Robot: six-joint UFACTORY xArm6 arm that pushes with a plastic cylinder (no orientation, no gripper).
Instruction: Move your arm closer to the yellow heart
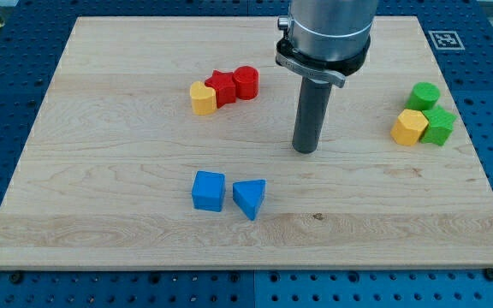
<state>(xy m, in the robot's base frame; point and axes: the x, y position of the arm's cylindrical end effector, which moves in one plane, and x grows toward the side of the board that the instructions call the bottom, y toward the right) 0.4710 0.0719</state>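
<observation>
Camera view shows a pale wooden board (101, 197) on a blue perforated bench, with the arm coming down from the view's top and ending in a straight dark rod. The tool has nothing to open or close (it is only a rod), and the tip (305, 151) rests on bare wood, touching no block.

The yellow heart (202, 98) lies toward the view's left of the tip and a little toward the view's top, well apart from it, with open board between them. So the coming move looks like a slide mostly leftward with a slight drift upward in the view.

The heart is not alone. A red block (222, 86) of irregular outline sits touching it on its right side, and a red cylinder (246, 82) sits just beside that one, further right again. These three form a short row slanting toward the view's top right, so a straight line from the tip would meet the row's lower flank near the red pieces first. Coming in a shade lower, from the view's bottom right of the heart, seems the safer approach.

Nearer the view's bottom sit a blue cube (208, 190) and a blue triangular block (250, 198), below that path. A green and yellow cluster (424, 115) lies off at the view's right.
</observation>
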